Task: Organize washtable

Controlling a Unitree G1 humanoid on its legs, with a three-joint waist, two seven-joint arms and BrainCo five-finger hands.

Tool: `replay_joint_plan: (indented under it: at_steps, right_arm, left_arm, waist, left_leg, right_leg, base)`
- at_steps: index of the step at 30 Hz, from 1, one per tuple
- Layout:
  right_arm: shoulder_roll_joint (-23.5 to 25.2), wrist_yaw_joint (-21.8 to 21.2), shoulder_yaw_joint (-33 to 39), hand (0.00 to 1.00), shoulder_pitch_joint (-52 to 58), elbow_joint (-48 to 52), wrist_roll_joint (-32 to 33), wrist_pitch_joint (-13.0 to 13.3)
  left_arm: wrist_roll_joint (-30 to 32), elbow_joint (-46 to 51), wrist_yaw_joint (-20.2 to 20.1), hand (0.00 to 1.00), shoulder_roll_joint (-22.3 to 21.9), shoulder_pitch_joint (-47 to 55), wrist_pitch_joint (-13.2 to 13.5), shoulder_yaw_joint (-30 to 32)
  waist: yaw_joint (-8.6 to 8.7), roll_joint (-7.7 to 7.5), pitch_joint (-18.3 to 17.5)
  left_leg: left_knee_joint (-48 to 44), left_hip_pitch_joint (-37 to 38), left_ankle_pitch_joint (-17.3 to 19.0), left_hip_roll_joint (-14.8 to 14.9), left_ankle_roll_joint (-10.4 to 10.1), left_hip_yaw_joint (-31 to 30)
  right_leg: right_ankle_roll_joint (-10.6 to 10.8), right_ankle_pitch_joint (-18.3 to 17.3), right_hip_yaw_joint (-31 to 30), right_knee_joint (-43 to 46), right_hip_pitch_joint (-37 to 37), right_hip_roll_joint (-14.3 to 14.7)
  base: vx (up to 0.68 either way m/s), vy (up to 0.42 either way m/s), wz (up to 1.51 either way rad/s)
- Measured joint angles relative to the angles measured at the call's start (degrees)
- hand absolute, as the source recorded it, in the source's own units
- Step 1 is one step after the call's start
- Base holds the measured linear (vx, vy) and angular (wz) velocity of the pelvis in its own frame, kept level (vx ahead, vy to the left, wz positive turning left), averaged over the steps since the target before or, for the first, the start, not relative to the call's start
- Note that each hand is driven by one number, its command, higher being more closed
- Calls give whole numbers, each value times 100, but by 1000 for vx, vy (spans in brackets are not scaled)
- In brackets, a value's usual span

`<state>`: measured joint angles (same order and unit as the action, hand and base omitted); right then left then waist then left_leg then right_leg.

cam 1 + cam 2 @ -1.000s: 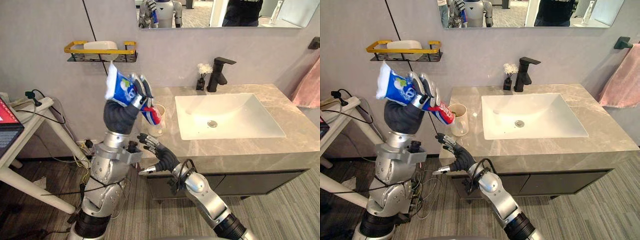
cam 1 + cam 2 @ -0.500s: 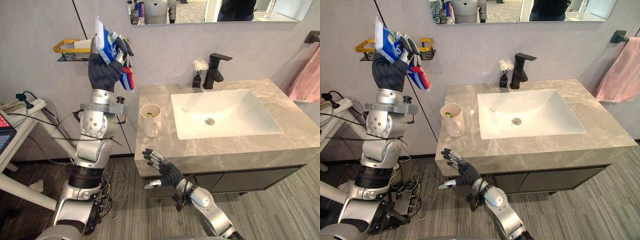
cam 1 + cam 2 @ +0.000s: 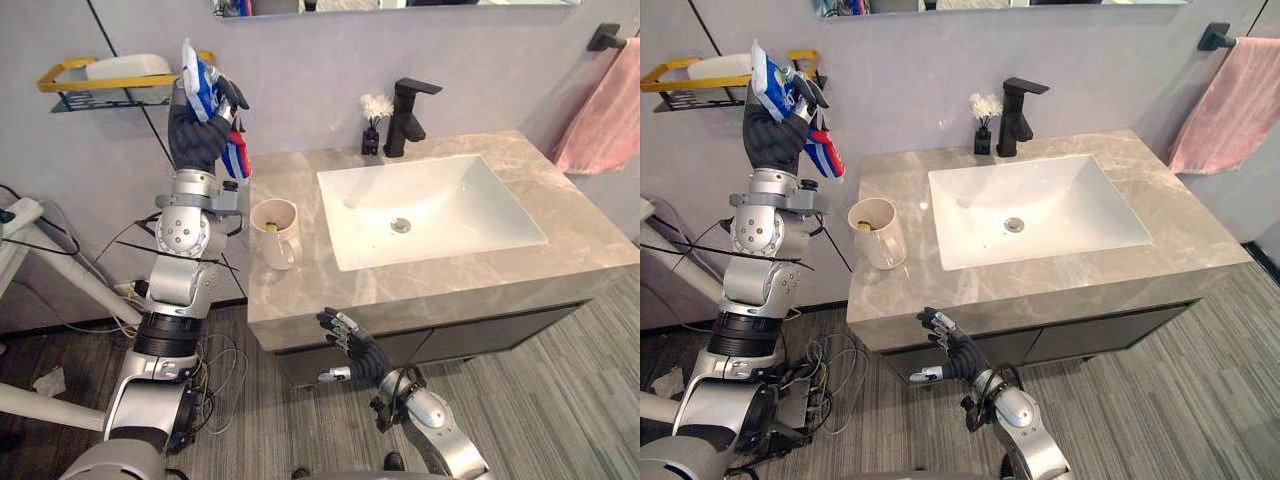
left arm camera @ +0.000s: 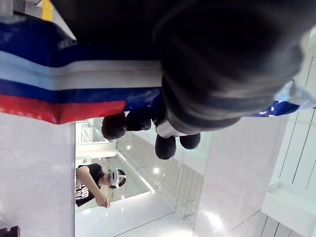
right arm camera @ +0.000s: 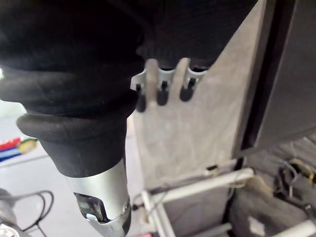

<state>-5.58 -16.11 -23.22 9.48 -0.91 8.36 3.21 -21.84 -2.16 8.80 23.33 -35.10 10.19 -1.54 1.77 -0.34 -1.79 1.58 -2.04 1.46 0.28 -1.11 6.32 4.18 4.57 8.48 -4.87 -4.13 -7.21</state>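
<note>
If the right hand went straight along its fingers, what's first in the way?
Most likely the counter, its front edge: the open right hand points up at it from just below. Depth is unclear.

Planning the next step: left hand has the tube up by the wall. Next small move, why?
Probably ease the left hand over to the yellow-rimmed shelf: the tube is gripped at about shelf height, close by it. The right hand hangs open below the counter edge.

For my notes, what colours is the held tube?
The tube is blue, white, red; best in left wrist view.
</note>
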Motion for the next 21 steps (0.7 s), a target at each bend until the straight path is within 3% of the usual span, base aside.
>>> replay_joint_plan:
  at_steps: [21]
  right_arm:
    - [10,10,150,0,-5,12,-224,5]
  left_arm:
    - [231,232,-251,100,-397,437,-105,-65]
  waist:
    - [60,78,131]
  left_leg:
    - [-35,17,37,0,24,-131]
  right_leg:
    - [-8,-7,139,12,85,10]
  base:
    - [-15,-5,2]
